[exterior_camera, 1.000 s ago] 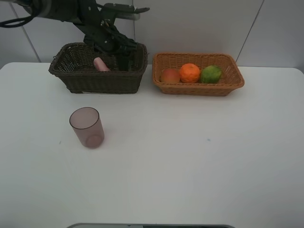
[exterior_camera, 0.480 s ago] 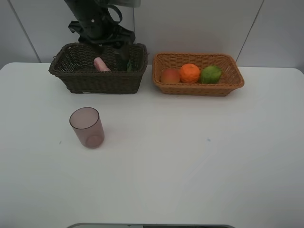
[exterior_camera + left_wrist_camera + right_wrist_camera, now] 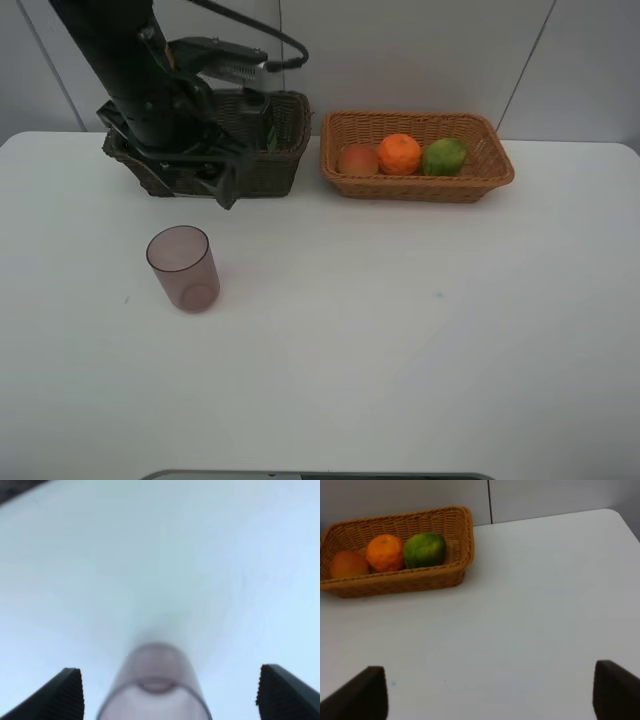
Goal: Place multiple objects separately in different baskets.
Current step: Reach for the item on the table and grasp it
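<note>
I had left gripper (image 3: 167, 692) wide open, empty. Mauve cup (image 3: 183, 267) stood upright on table (image 3: 400, 340), just ahead of fingers, centred betw. them, not touching. Prob. light, thin plastic, smooth, slippery. I judged mid-wall grip best, gentle squeeze.

White table (image 3: 420, 330): cup (image 3: 183, 267), two baskets (image 3: 417, 156).
</note>
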`<state>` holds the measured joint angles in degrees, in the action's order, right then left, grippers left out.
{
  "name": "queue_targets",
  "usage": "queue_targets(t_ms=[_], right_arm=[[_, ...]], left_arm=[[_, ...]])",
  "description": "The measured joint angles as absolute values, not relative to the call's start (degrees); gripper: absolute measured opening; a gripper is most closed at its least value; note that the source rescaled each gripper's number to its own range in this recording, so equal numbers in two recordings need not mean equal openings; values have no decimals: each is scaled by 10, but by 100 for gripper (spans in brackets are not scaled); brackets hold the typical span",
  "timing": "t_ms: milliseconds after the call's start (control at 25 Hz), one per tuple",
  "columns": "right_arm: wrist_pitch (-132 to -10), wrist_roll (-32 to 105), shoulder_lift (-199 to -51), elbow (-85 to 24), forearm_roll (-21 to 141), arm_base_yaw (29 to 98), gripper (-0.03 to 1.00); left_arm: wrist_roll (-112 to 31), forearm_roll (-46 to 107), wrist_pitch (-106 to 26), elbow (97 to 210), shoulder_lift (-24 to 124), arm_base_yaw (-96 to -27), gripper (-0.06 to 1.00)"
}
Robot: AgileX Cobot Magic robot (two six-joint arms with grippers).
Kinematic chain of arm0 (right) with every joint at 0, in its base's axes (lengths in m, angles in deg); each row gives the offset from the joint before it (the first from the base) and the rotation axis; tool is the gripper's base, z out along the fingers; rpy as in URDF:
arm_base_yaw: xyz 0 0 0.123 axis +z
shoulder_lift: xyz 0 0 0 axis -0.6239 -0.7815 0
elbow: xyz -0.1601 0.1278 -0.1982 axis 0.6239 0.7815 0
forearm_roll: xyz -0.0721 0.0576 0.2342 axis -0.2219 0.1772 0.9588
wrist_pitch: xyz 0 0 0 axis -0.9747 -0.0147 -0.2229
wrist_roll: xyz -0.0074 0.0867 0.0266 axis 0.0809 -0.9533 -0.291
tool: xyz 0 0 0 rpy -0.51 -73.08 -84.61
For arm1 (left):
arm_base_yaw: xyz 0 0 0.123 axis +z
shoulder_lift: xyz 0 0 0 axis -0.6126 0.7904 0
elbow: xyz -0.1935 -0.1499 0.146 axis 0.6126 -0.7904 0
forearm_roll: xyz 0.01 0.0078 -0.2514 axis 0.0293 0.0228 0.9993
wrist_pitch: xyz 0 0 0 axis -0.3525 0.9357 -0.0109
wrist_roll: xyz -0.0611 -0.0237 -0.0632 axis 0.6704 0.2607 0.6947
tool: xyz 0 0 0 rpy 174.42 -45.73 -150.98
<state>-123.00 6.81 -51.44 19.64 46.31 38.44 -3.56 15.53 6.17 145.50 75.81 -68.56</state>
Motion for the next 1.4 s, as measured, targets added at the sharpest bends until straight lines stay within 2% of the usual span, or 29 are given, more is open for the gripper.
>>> queue_targets(t_ms=[360,840,1000,1200,1400], right_arm=[[-1230,68,-514,196,463,384,78],[-1230,68,-514,196,463,384,78],[-1230,68,-514,196,463,384,78],[-1230,68,-514,196,463,384,78],[-1230,68,-514,196,463,384,78]], left_arm=[[-63,155,51,1352,720,-743,90],[-67,136,-12,1342,720,-745,90],[-67,127,-35,1305,720,-745,90],[-71,118,-128,1243,720,-745,90],[-72,118,-165,1235,734,-745,90]])
